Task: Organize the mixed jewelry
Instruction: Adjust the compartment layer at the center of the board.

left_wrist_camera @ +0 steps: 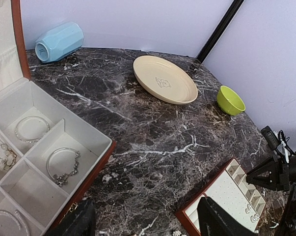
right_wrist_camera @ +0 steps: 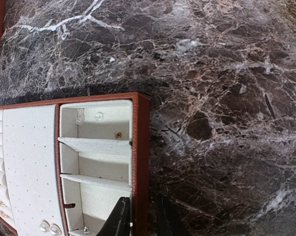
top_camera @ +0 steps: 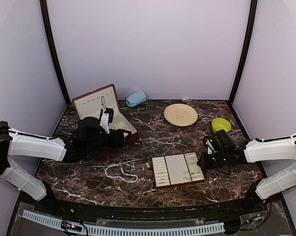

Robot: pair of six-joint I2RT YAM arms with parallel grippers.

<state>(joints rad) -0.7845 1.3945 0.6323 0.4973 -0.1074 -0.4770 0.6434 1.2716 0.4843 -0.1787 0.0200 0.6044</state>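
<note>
One cream plate (top_camera: 172,112) stands on the worktop (top_camera: 152,140), with one small printed motif (left_wrist_camera: 162,82) at its centre. Right of the plate is one green bowl (top_camera: 221,125). Left of the plate are one pale blue cup (top_camera: 136,98) lying on its side and one open red-brown box (top_camera: 94,101). The box holds three bracelets (left_wrist_camera: 63,178) and one small tangled piece (left_wrist_camera: 8,157). Nearer than the plate lie one slotted tray (top_camera: 176,167) and one pearl strand (top_camera: 133,178). The tray holds four pearl studs (right_wrist_camera: 44,227), and three tiny pieces (right_wrist_camera: 98,116) share one end compartment.

Right claw (right_wrist_camera: 143,220) astride red-brown wall of slotted tray (right_wrist_camera: 140,147)
</note>
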